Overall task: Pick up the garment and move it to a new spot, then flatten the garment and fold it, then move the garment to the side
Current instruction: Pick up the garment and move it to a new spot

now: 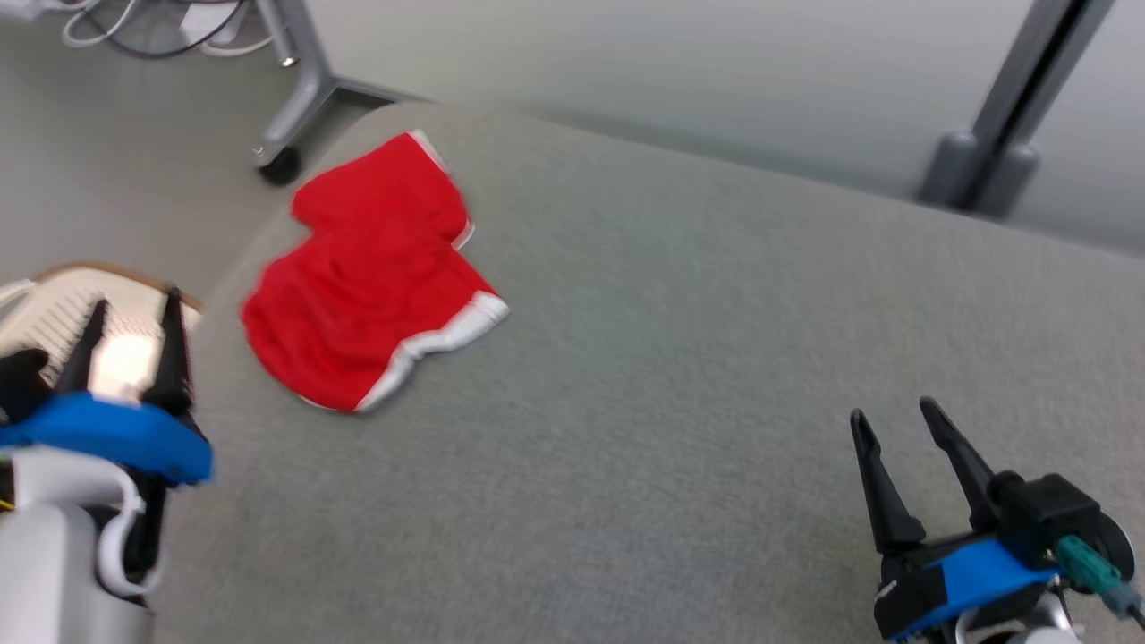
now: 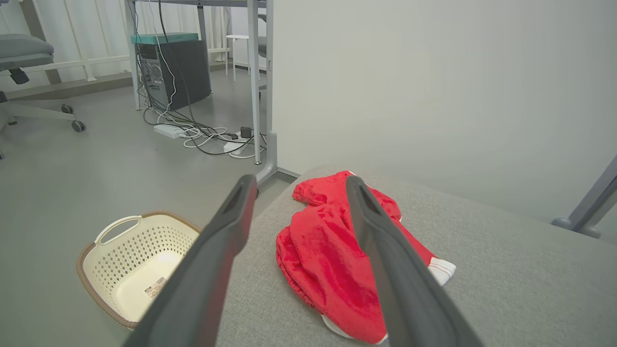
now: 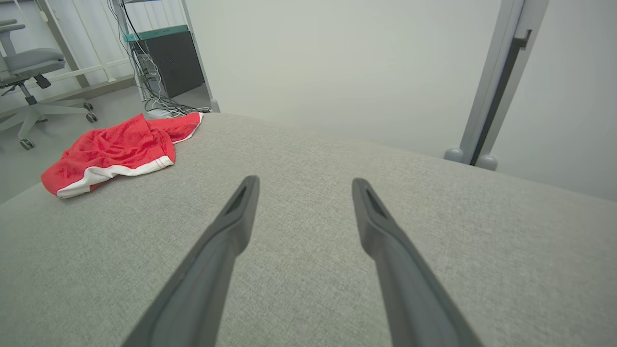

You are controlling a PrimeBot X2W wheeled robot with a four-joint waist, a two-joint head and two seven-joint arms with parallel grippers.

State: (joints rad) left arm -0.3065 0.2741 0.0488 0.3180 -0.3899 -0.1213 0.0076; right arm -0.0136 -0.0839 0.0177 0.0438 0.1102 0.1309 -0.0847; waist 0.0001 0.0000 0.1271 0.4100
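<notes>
The garment [image 1: 371, 273] is a pair of red shorts with white trim, lying rumpled near the far left corner of the grey padded table [image 1: 680, 376]. In the left wrist view the garment [image 2: 323, 255] lies just beyond the fingers; in the right wrist view the garment [image 3: 115, 152] sits far to the left. My left gripper [image 1: 134, 309] is open, held off the table's left edge, apart from the cloth. My right gripper [image 1: 894, 416] is open above the table's near right part, far from the garment. Nothing is between either pair of fingers.
A cream perforated laundry basket [image 2: 130, 265] stands on the floor beside the table's left edge. A desk leg on a castor [image 1: 286, 156], cables and a computer tower [image 2: 173, 72] lie beyond. A grey post [image 1: 1011, 134] stands at the back right.
</notes>
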